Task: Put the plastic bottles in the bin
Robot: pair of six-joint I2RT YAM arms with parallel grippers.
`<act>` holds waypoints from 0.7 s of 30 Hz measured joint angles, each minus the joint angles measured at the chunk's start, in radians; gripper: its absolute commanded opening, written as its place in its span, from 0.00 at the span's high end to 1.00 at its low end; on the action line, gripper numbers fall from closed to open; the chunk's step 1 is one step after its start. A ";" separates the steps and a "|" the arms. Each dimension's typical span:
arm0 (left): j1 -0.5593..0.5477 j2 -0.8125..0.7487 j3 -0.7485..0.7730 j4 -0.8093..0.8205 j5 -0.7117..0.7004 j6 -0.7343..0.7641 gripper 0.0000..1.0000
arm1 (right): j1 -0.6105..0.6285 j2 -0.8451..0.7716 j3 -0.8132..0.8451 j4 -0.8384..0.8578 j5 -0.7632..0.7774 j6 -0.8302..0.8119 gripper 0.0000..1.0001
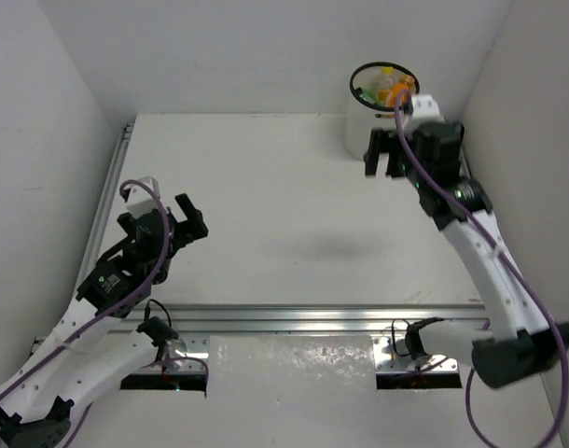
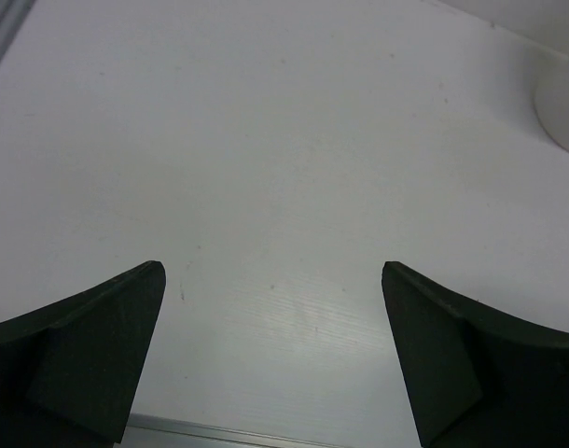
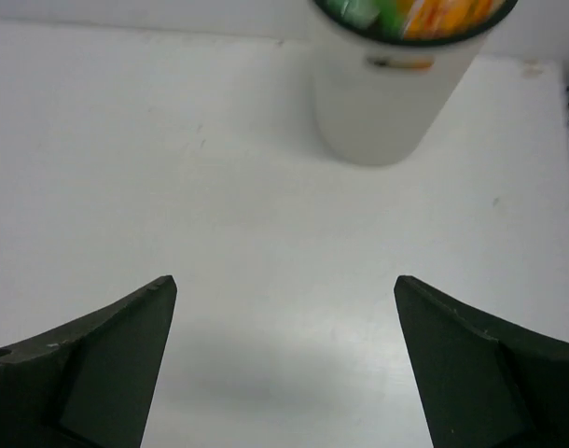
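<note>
The left arm (image 1: 98,359) is rising from 7 o'clock, its left gripper (image 1: 193,217) pointing between 11 and 12 o'clock, jaws gaping wide. The right arm (image 1: 494,271) is stretching from 5 o'clock toward 1 o'clock, its right gripper (image 1: 381,168) hanging with jaws spread wide.

A tall white translucent cylindrical bin (image 3: 387,103) with a black rim stands at the top edge, green and orange plastic bottles (image 3: 434,14) showing in its mouth. The right gripper (image 3: 284,280) holds its dark fingers wide apart over the white tabletop (image 3: 126,140).
</note>
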 measured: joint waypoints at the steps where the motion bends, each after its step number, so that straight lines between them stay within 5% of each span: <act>1: 0.000 -0.005 0.008 -0.012 -0.029 -0.008 0.00 | 0.010 -0.077 -0.091 -0.010 -0.017 0.014 0.01; 9: 0.000 -0.076 0.033 -0.077 -0.216 -0.058 0.00 | 0.016 -0.629 -0.703 -0.038 -0.220 0.099 0.01; 21: 0.000 -0.190 -0.062 -0.029 -0.205 -0.024 0.00 | 0.016 -0.835 -0.743 -0.229 -0.041 0.110 0.01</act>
